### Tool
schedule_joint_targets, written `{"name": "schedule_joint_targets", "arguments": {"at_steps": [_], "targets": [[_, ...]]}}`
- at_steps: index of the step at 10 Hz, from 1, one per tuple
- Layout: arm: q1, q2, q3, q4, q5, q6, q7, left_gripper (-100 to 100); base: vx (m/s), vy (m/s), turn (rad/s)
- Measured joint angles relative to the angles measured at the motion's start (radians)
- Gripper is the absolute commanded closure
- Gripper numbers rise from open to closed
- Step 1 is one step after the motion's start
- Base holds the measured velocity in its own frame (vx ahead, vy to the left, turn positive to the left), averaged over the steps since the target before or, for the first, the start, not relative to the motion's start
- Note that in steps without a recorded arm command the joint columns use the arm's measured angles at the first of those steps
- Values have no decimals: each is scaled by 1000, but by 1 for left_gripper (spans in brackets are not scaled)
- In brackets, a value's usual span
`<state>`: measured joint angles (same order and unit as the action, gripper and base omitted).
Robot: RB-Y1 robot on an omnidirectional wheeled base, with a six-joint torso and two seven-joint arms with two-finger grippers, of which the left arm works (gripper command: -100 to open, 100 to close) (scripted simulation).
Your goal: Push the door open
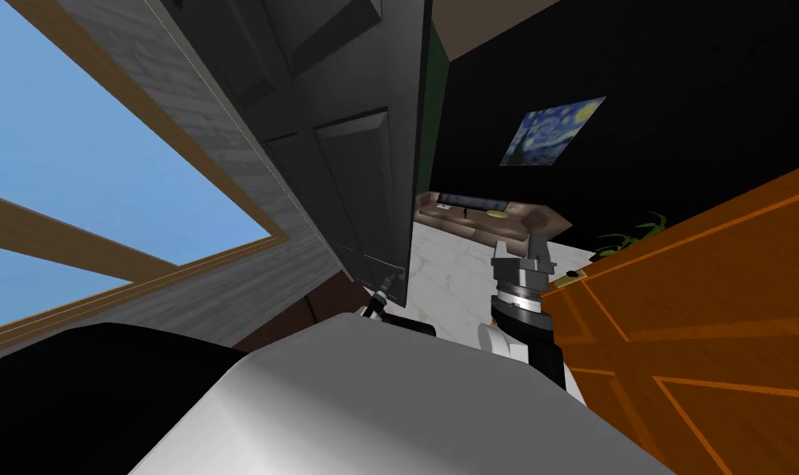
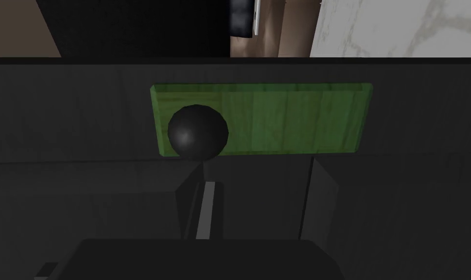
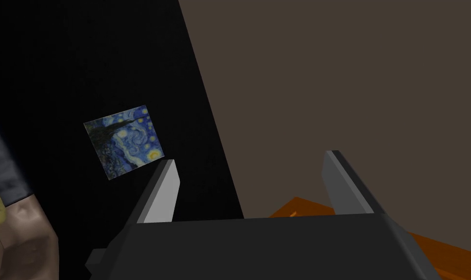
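Observation:
A dark grey panelled door (image 1: 348, 165) stands ajar in front of me, its free edge toward the gap at its right. It carries a green plate (image 2: 287, 119) with a round black knob (image 2: 198, 131). My left gripper (image 2: 203, 187) is shut, with nothing between its fingers, and its tips are just short of the knob, close against the door's face. In the head view the left gripper (image 1: 383, 293) is low by the door's free edge. My right gripper (image 1: 528, 246) is raised in the gap beside the door, open (image 3: 253, 189) and holding nothing.
An orange panelled door (image 1: 702, 330) with a brass plate (image 1: 569, 279) stands close on my right. Beyond the gap lie a white marble floor (image 1: 451, 272), a brown sofa (image 1: 480, 216) and a painting (image 1: 552, 132). A window (image 1: 76, 181) fills the wall on my left.

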<state>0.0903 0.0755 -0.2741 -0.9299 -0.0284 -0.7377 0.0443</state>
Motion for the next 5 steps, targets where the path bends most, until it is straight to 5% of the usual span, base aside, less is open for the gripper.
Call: {"name": "schedule_joint_targets", "arguments": {"at_steps": [5], "targets": [[23,-7,-12,-28,0,5,5,-100,-206,9,33]]}}
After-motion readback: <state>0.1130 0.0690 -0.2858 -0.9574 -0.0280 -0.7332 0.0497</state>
